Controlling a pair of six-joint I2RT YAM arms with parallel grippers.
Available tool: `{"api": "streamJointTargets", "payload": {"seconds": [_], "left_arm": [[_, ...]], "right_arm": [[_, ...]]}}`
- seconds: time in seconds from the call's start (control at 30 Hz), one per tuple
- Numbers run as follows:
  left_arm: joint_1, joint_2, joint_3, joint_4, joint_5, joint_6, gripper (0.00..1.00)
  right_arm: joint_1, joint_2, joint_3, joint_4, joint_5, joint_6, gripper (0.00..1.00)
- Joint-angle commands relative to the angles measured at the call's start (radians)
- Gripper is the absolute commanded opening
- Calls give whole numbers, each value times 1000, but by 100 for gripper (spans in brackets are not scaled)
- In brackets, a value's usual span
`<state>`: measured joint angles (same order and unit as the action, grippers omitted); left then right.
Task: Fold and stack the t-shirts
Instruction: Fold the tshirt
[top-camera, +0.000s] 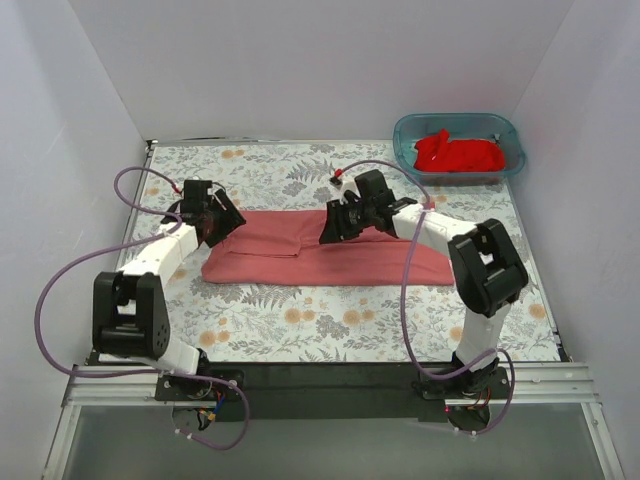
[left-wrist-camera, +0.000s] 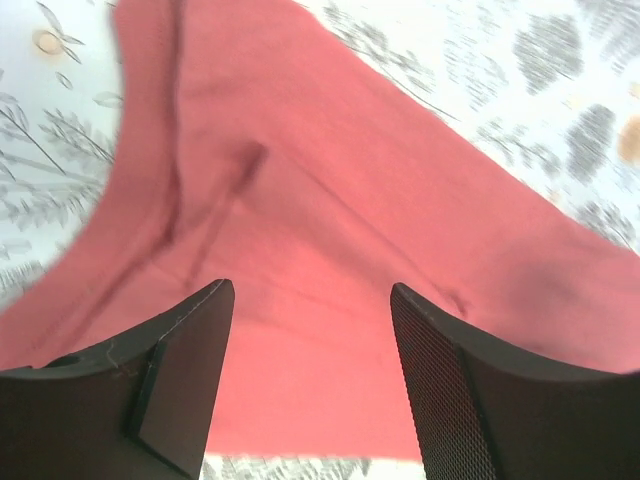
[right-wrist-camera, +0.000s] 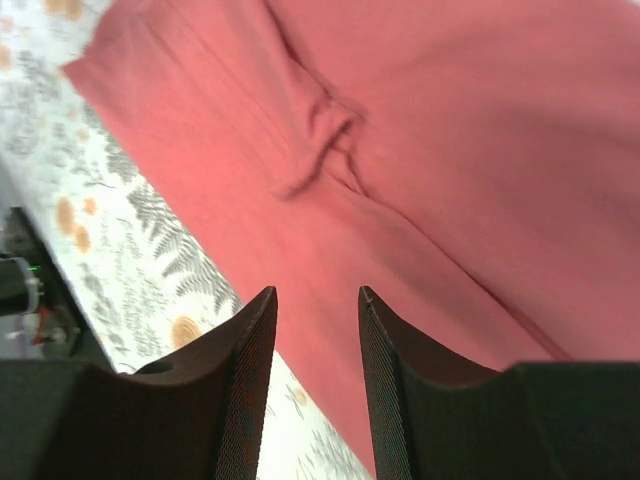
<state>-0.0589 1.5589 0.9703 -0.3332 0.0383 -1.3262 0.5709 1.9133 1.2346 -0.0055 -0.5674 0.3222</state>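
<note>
The salmon-red t-shirt (top-camera: 330, 255) lies folded into a long band across the middle of the floral table. It fills the left wrist view (left-wrist-camera: 330, 200) and the right wrist view (right-wrist-camera: 450, 130). My left gripper (top-camera: 222, 228) hovers over the shirt's left end, open and empty (left-wrist-camera: 312, 292). My right gripper (top-camera: 333, 228) hovers over the shirt's middle near its far edge, open and empty (right-wrist-camera: 317, 297). The brighter red t-shirt (top-camera: 458, 154) lies crumpled in the teal tub (top-camera: 405, 135) at the back right.
White walls enclose the table on three sides. Purple cables loop beside both arms. A black rail runs along the near edge (top-camera: 330, 375).
</note>
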Motion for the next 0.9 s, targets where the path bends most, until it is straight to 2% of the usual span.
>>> {"api": "streamJointTargets", "payload": {"seconds": [0.0, 0.13, 0.23, 0.33, 0.47, 0.57, 0.63, 0.67, 0.7, 0.73, 0.87], "left_arm": [[-67, -143, -24, -125, -121, -4, 63], [-76, -197, -137, -136, -143, -33, 59], [-76, -169, -182, -129, -140, -51, 56], [-76, -79, -191, -96, -156, -57, 54], [-75, 111, -92, -93, -176, -41, 53], [-75, 275, 72, -125, -195, -2, 53], [-75, 412, 249, -154, -209, 31, 53], [-76, 464, 308, -179, -204, 45, 53], [-79, 559, 452, -196, -196, 74, 53], [-93, 617, 523, -217, -196, 85, 53], [-165, 844, 885, -309, -196, 177, 55]], "right_arm": [[0, -108, -20, -299, 277, -184, 45], [0, -172, -81, -379, 455, -222, 45], [-2, -178, -113, -406, 520, -236, 46], [-2, -143, -121, -464, 537, -247, 46], [0, -119, -164, -505, 503, -259, 46], [24, -132, -222, -531, 423, -256, 45], [47, -160, -256, -557, 364, -236, 45], [81, -171, -265, -571, 336, -227, 45], [101, -193, -273, -576, 275, -198, 45], [125, -201, -283, -576, 240, -184, 45], [292, -197, -239, -526, 74, -109, 45]]}}
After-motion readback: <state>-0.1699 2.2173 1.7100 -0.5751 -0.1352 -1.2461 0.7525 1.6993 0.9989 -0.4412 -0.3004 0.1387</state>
